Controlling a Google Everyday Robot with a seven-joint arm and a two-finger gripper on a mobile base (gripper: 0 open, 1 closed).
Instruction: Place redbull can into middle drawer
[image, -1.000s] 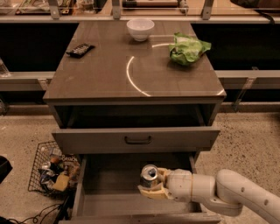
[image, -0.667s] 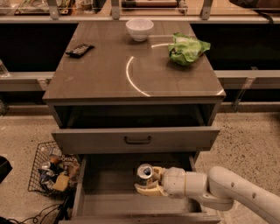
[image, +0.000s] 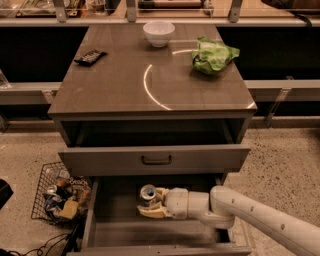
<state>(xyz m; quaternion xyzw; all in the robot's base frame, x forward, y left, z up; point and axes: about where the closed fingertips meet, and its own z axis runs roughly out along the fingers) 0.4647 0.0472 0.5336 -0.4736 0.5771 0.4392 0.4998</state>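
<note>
Speckled floor surrounds a grey cabinet whose top fills the middle of the frame. Low in the frame, we see pale yellowish fingers closed around the redbull can, one below it and one at its right side. The gripper sits inside the middle drawer, which is pulled out toward the bottom edge. The can is held over the drawer's bare grey floor, left of centre, with its silver top facing us. We cannot tell whether its base touches the floor.

From the gripper, the white arm runs to the lower right corner, crossing the drawer's right wall. Just above, the upper drawer front with its dark handle stands slightly out.

On the cabinet top we find a white bowl at the back, a green bag at upper right and a black snack bar at upper left. A wire basket of odds and ends stands on the floor at lower left, beside the open drawer.
</note>
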